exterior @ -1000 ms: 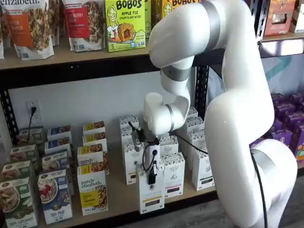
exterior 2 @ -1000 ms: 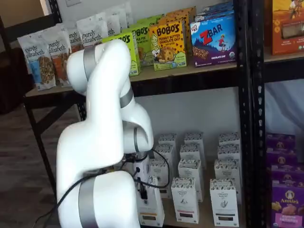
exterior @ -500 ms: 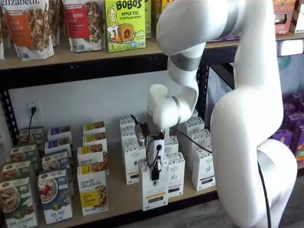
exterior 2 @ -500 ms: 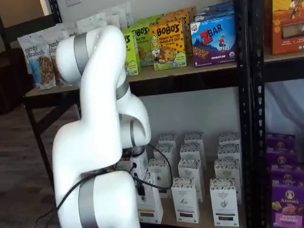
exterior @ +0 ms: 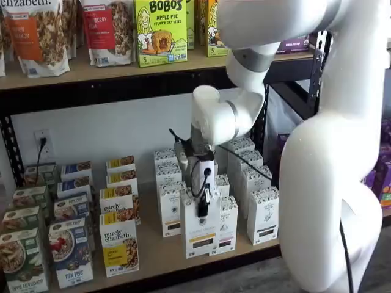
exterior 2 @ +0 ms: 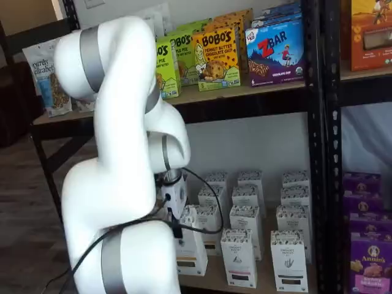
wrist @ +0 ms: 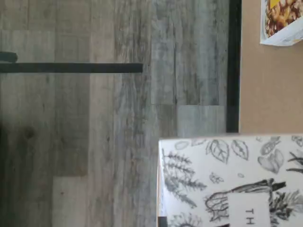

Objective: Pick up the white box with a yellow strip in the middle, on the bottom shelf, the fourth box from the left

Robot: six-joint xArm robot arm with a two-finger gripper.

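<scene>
- The gripper, a white body with two black fingers, is clamped on the top of the white box, a tall narrow carton with a leaf-patterned top and a yellow-orange band low on its front.
- That carton appears raised off the bottom shelf, the lowest light-wood board with a black front rail, and hangs out in front of its row; whether its base is fully clear of the rail I cannot tell.
- In the wrist view the patterned top juts past the shelf edge over grey plank flooring.
- Risk: the hold is on the upper part only, so a tall carton could swing or slip down between the fingers if the arm jerks.
- Risk: the neighbouring white carton with a dark band stands just beside it; a sideways pull would likely knock it over.
- Risk: the dangling black cable near the fingers might catch a box top.
</scene>
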